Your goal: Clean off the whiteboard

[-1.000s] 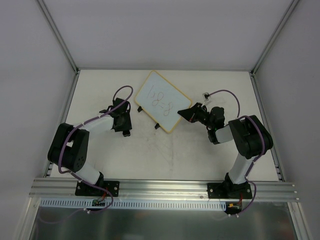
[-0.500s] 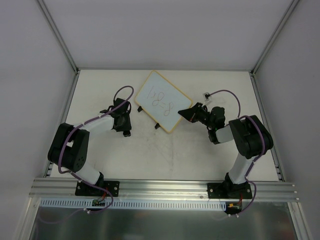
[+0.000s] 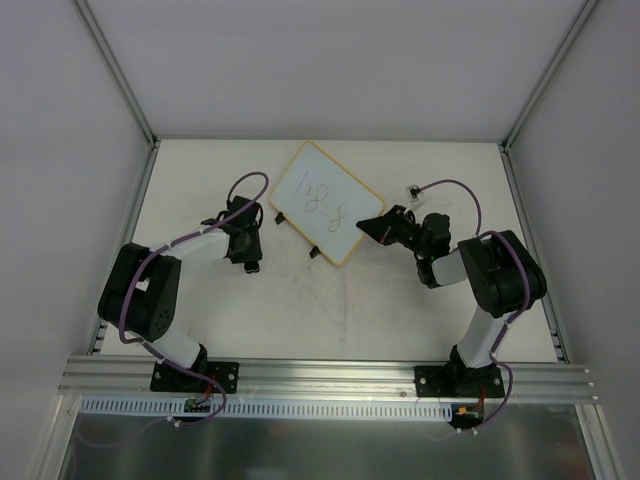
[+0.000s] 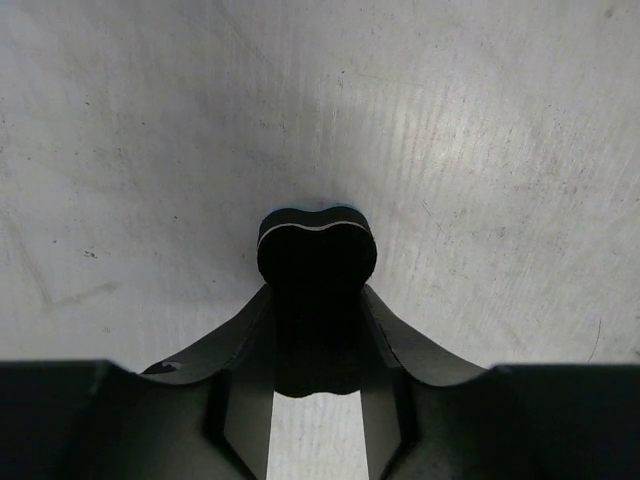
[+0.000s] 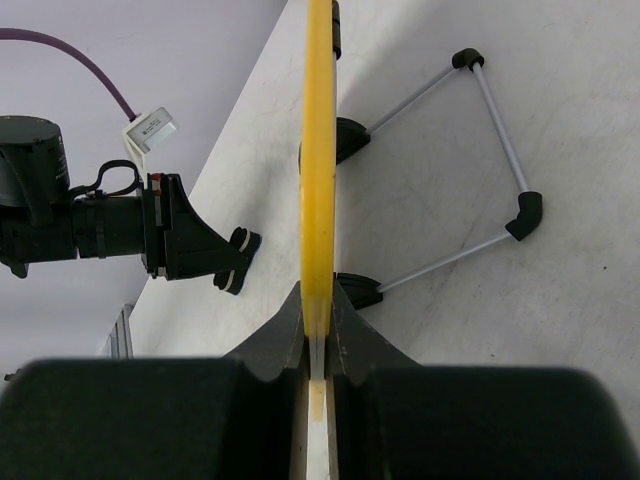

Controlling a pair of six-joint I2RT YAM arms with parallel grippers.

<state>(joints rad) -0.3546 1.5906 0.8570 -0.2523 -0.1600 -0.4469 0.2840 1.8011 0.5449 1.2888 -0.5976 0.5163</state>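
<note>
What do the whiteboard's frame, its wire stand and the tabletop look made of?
Frame of small rectangular whiteboard: yellow-tan, smooth, matte, likely plastic. Thin grey wire stand: shiny rods, probably metal, with black plastic-looking corner joints. Off-white tabletop: matte, scuffed, finely scratched; laminate or painted board, can't tell.

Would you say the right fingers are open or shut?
Shut on the whiteboard: its yellow edge is pinched between both fingers.

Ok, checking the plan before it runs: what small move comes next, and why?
Probably swing the left gripper, shut on the small black eraser block, right onto the tan-framed whiteboard: scribbles mark it, the eraser is off it, and the right gripper clamps its edge.
</note>
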